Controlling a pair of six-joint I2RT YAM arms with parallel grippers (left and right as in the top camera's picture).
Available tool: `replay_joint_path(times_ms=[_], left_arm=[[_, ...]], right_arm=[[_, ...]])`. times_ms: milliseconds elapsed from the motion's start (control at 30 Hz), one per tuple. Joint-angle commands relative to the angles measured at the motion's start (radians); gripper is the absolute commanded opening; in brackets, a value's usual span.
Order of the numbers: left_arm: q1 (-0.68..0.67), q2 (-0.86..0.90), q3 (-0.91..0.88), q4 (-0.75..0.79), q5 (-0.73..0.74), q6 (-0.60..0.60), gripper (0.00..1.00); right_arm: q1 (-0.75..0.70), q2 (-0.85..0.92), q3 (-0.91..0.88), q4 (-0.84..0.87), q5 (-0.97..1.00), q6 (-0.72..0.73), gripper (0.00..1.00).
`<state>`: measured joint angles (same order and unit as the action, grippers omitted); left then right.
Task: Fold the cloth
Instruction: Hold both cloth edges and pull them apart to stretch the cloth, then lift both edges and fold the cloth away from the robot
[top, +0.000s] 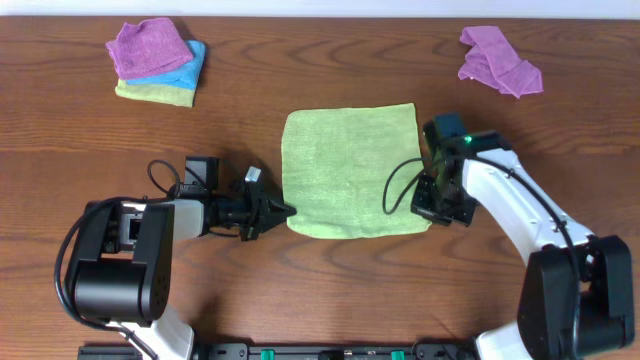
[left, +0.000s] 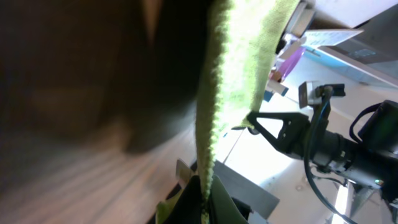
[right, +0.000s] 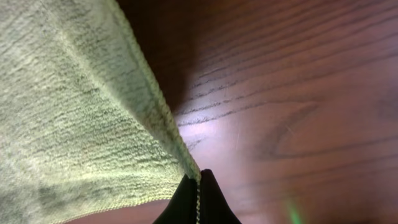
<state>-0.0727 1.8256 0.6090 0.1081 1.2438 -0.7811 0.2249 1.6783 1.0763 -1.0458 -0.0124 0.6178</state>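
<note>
Item: cloth (top: 348, 170), lime-green, spread flat at centre of table (top: 330, 290). L gripper (top: 280, 212) clenched on near-left corner, R gripper (top: 432, 197) clenched on near-right corner. Paired grip on near edge prob. so it lifts evenly for the fold.

The fuzzy lime-green square cloth (top: 348, 170) lies spread out, central on the table (top: 320, 280).

Overhead sharp, evenly lit — left wrist blurry, backlit, blown-out; right wrist glare on table (right: 242, 134).
</note>
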Motion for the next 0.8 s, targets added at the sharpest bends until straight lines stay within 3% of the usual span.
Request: replay_joint_path(times_ms=[0,167,333,533,767], left_arm=[[0.008,0.018,-0.028,-0.074,0.011,0.014,0.06],[0.008,0.006,-0.028,-0.122,0.014,0.016,0.06],[0.007,-0.039,-0.026,-0.128,0.004,-0.067,0.06],[0.007,-0.119,0.016,-0.126,-0.081,-0.201,0.06],[0.007,-0.132,0.135,-0.127,-0.185,-0.241,0.06]], right_arm=[[0.008,0.001,-0.061,0.031,-0.015,0.010,0.01],[0.008,0.001,-0.083,0.064,-0.045,0.010,0.01],[0.008,-0.003,-0.082,0.097,-0.049,0.014,0.01],[0.008,-0.042,-0.080,0.204,-0.058,0.022,0.01],[0.008,-0.058,-0.044,0.290,-0.067,0.025,0.01]])
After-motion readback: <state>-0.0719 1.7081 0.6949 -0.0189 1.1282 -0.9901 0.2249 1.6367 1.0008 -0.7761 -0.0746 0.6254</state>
